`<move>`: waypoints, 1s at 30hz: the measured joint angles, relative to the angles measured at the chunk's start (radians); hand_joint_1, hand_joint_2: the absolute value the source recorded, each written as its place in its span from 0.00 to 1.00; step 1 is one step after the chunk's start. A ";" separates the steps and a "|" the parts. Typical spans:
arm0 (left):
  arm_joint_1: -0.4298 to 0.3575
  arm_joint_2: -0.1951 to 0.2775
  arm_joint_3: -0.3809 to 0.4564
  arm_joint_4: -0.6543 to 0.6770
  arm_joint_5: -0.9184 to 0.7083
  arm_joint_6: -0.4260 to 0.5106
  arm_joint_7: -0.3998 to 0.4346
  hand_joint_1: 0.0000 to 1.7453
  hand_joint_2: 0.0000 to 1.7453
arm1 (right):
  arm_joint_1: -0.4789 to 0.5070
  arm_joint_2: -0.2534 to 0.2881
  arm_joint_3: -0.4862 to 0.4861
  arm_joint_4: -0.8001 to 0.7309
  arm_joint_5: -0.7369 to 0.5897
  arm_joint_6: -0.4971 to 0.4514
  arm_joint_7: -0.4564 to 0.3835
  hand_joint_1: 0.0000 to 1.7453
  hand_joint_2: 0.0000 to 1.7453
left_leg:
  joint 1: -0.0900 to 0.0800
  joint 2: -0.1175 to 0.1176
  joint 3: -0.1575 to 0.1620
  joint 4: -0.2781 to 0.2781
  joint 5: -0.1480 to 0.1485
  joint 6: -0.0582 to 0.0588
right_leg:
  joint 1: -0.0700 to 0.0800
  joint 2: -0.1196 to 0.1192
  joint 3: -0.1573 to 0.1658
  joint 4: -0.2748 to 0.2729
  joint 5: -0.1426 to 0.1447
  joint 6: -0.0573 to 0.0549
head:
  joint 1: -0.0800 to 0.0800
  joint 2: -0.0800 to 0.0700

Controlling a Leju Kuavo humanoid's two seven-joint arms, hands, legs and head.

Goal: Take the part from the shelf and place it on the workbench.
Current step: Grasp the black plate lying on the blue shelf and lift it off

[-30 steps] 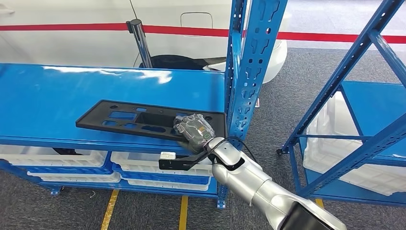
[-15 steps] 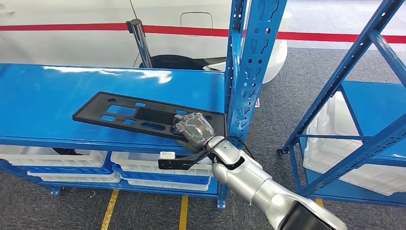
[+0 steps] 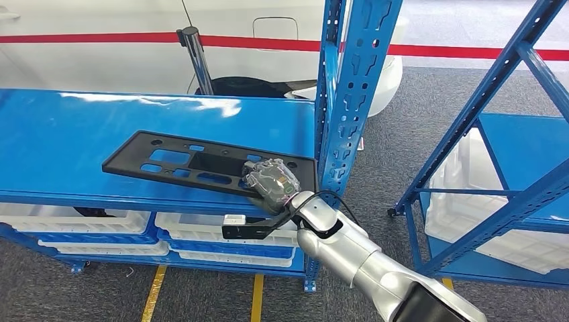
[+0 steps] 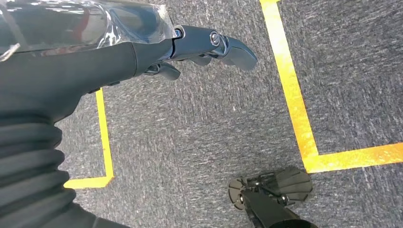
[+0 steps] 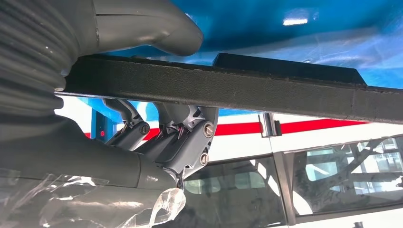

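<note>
A long flat black part (image 3: 194, 163) with several cut-outs lies across the blue shelf board (image 3: 67, 134). My right hand (image 3: 272, 180), wrapped in clear plastic, grips the part's right end near the shelf's front edge. In the right wrist view the thick thumb (image 5: 152, 23) lies on one face of the part (image 5: 247, 90) and the darker fingers (image 5: 183, 135) press the other face. My left hand (image 4: 190, 42) hangs over grey carpet with its fingers stretched out and nothing in them.
A blue perforated upright (image 3: 349, 94) stands just right of my right hand. White bins (image 3: 215, 231) sit on the level below. A second blue rack (image 3: 516, 147) stands further right. A white car and a metal post (image 3: 198, 60) are behind the shelf.
The part's far left end has swung a little up and away across the shelf board. My right hand stays almost in place on the part's right end.
</note>
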 joint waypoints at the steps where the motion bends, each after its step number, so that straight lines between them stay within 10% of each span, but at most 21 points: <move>1: 0.000 0.000 0.000 0.000 -0.002 -0.001 0.002 0.00 1.00 | 0.001 0.000 0.000 0.000 0.001 0.000 -0.001 1.00 1.00 | 0.000 0.000 0.000 0.000 0.000 0.000 | 0.000 0.000 0.000 0.000 0.000 0.000 | 0.000 0.000; 30: 0.013 -0.010 0.040 0.000 0.063 -0.016 -0.045 0.00 1.00 | 0.004 0.004 0.025 -0.130 -0.005 -0.005 -0.029 1.00 1.00 | 0.000 0.000 0.000 0.000 0.000 0.000 | 0.000 0.000 0.000 0.000 0.000 0.000 | 0.000 0.000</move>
